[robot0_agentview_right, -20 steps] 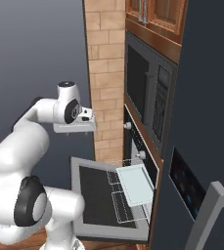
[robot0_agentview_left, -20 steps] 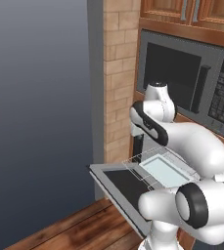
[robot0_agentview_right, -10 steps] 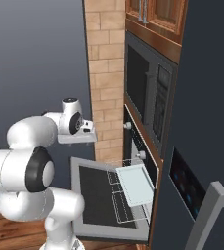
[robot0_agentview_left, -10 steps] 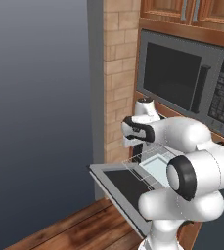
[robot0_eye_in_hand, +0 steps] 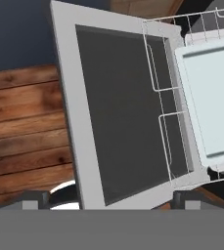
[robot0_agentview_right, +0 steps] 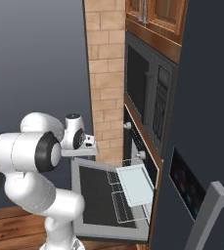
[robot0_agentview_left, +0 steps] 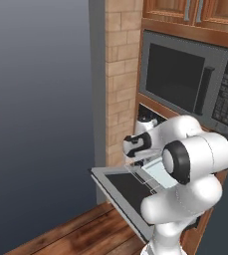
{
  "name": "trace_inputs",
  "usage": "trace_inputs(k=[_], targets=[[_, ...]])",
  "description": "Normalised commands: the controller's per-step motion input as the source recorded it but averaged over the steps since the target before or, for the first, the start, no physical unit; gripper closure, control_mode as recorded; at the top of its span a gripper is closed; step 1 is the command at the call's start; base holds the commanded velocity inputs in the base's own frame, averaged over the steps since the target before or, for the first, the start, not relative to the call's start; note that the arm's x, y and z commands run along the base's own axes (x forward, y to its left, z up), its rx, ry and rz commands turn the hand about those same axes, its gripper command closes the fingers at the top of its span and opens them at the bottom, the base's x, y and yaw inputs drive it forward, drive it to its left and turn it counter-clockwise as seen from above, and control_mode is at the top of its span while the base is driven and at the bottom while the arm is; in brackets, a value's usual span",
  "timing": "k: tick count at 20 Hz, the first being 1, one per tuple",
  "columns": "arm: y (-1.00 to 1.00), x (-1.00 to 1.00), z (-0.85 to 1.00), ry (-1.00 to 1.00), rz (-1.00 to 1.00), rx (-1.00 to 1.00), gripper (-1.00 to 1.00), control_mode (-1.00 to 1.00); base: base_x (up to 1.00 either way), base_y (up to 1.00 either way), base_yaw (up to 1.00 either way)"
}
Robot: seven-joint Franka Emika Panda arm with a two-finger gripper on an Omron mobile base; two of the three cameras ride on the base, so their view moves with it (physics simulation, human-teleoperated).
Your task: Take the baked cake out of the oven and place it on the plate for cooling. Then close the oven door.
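The oven (robot0_agentview_right: 133, 141) sits in a wood surround with its oven door (robot0_agentview_left: 120, 187) (robot0_agentview_right: 99, 195) (robot0_eye_in_hand: 118, 112) dropped flat, dark glass facing up. A wire rack (robot0_eye_in_hand: 165, 102) is pulled out over the door's inner end and carries a pale rectangular tray (robot0_eye_in_hand: 211, 97) (robot0_agentview_right: 135, 183) (robot0_agentview_left: 158, 172). My gripper (robot0_agentview_left: 134, 155) (robot0_agentview_right: 81, 155) (robot0_eye_in_hand: 111, 200) hangs well above the middle of the open door, pointing down. It is open, with nothing between the fingertips (robot0_eye_in_hand: 35, 199). The cake and the plate are out of view.
A grey microwave (robot0_agentview_left: 185, 74) with a keypad sits above the oven. A brick column (robot0_agentview_left: 120, 74) stands to its left and a dark fridge panel with a grey handle (robot0_agentview_right: 216, 205) to its right. Wooden floor (robot0_eye_in_hand: 25, 127) lies below the open door.
The arm has folded down and the hand has sunk from chest height to a lower height, still well above the middle of the door. The jaws stayed open. Door, rack and tray have not moved.
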Motion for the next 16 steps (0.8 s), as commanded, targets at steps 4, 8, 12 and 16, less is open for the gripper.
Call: trace_inputs(k=[4, 8, 12, 16], targets=[[0.0, 0.0, -0.78, 0.0, 0.0, 0.0, -1.0, -1.0, 0.0, 0.0, 0.0], [0.0, 0.01, -0.68, 0.0, 0.0, 0.0, -1.0, -1.0, 0.0, 0.0, 0.0], [0.0, 0.1, -0.56, 0.0, 0.0, 0.0, -1.0, -1.0, 0.0, 0.0, 0.0], [-0.06, 0.19, -0.52, 0.0, 0.0, 0.0, -1.0, -1.0, 0.0, 0.0, 0.0]])
